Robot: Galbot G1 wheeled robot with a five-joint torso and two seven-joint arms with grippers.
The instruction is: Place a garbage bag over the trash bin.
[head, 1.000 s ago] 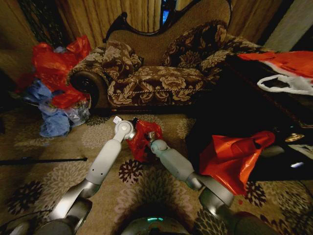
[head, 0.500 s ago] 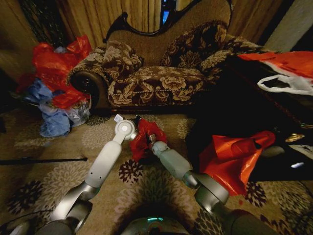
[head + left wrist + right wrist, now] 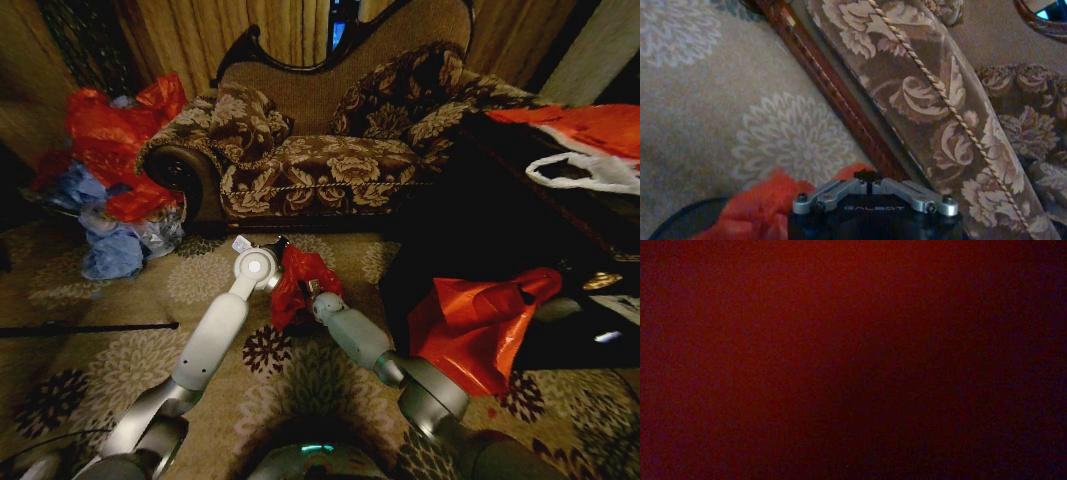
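The garbage bag point(image 3: 300, 283), crinkly and red, hangs bunched between my two wrists over the floral carpet in front of the sofa. My left gripper point(image 3: 869, 176) is shut, pinching the bag's upper edge; red plastic point(image 3: 760, 210) spreads below it. A dark curved rim at the edge of the left wrist view looks like the trash bin point(image 3: 677, 227), mostly covered by the bag. My right arm's wrist point(image 3: 325, 305) reaches into the bag from the near side, with its gripper buried in the plastic. The right wrist view is dark red.
A patterned sofa point(image 3: 320, 170) stands close behind the bag. A heap of red and blue bags point(image 3: 110, 180) lies at the left. A larger red-orange bag point(image 3: 470, 320) hangs off dark furniture at the right. A thin black rod point(image 3: 90, 327) lies on the carpet.
The bag is about as wide as before and has shifted slightly right. Both wrists have crept a little right and nearer, still at the bag.
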